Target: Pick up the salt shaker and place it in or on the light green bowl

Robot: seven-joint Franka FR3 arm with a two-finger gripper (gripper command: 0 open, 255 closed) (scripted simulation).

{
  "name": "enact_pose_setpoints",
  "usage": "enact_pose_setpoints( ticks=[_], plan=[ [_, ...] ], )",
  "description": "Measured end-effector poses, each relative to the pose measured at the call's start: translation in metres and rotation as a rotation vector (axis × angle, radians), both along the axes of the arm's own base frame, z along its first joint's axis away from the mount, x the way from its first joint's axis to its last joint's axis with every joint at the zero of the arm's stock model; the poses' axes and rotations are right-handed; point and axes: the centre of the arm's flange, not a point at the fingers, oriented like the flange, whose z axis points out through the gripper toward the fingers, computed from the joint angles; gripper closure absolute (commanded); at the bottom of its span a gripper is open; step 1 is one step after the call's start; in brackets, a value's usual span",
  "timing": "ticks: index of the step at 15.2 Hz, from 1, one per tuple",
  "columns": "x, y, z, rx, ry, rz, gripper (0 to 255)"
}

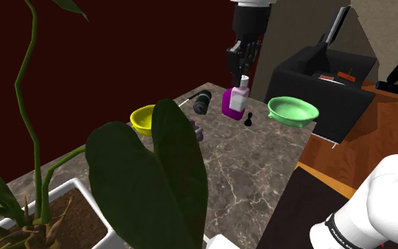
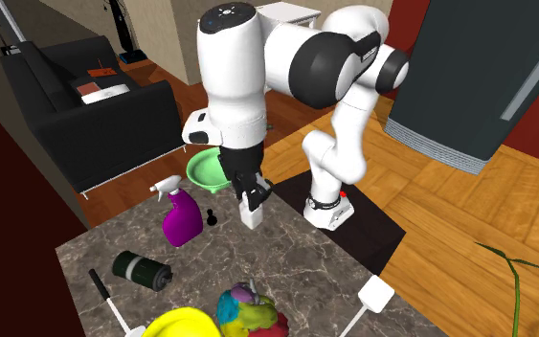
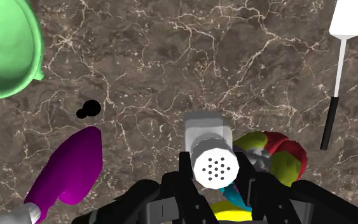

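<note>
My black gripper (image 2: 250,194) is shut on a white salt shaker (image 2: 253,209), holding it upright a little above the dark marble table (image 2: 296,268). In the wrist view the shaker's round holed cap (image 3: 215,167) sits between my fingers (image 3: 182,167). The light green bowl (image 2: 205,172) rests at the table's corner, beyond the shaker in the second exterior view. From the shoulder camera the gripper (image 1: 244,71) hangs over the shaker (image 1: 244,80), and the green bowl (image 1: 293,109) lies to their right. The bowl's rim (image 3: 18,76) also shows off to one side of the gripper.
A small black piece (image 2: 213,218) lies between shaker and bowl, and a purple spray bottle stands off to one side. On the table also lie a dark can (image 2: 143,270), a yellow bowl (image 1: 144,119), a multicoloured toy (image 2: 248,311) and a white spatula (image 3: 348,19). Plant leaves (image 1: 169,170) block the shoulder view's foreground.
</note>
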Motion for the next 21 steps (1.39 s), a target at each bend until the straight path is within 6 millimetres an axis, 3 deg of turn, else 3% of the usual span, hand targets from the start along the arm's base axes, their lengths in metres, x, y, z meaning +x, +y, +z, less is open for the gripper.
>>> enact_pose_setpoints(
  ticks=[21],
  plan=[
    [-0.036, -0.275, 0.033, 0.001, 0.0, 0.001, 255]
  ],
)
